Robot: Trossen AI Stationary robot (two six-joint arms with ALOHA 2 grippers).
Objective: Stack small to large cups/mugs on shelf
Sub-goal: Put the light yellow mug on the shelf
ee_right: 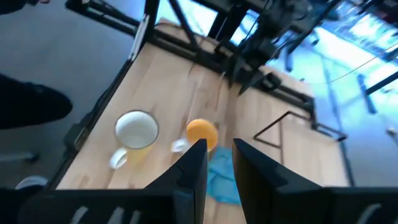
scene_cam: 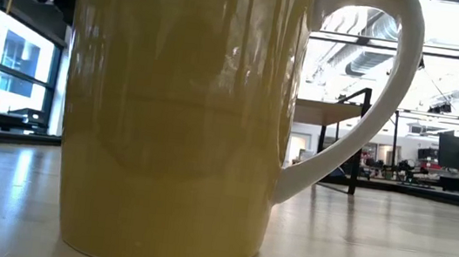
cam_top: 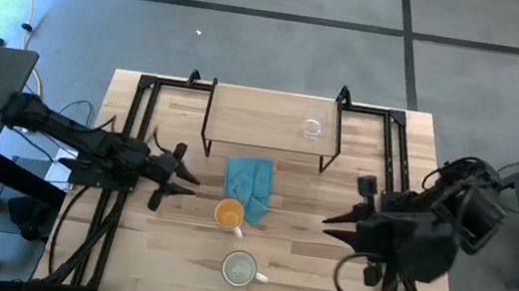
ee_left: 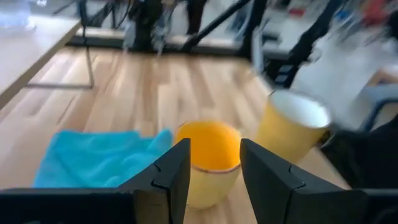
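The small clear glass cup point(cam_top: 312, 127) stands on the light-wood shelf point(cam_top: 253, 115) at the table's far side. The orange mug point(cam_top: 228, 214) stands upright on the table beside the teal cloth point(cam_top: 249, 189), its pale handle toward the near right. The cream mug point(cam_top: 240, 269) stands nearer the front edge and fills the low view point(scene_cam: 179, 113). My left gripper point(cam_top: 184, 181) is open, left of the orange mug point(ee_left: 208, 158) and pointing at it, apart from it. My right gripper point(cam_top: 334, 226) is open at the mugs' right, raised and tilted down toward them point(ee_right: 219, 146).
The teal cloth point(ee_left: 93, 158) lies crumpled between the shelf and the orange mug. The shelf's thin black legs point(cam_top: 205, 143) stand on the table's far half. Black frame rails point(cam_top: 132, 119) run along both table sides. Bare wood lies right of the mugs.
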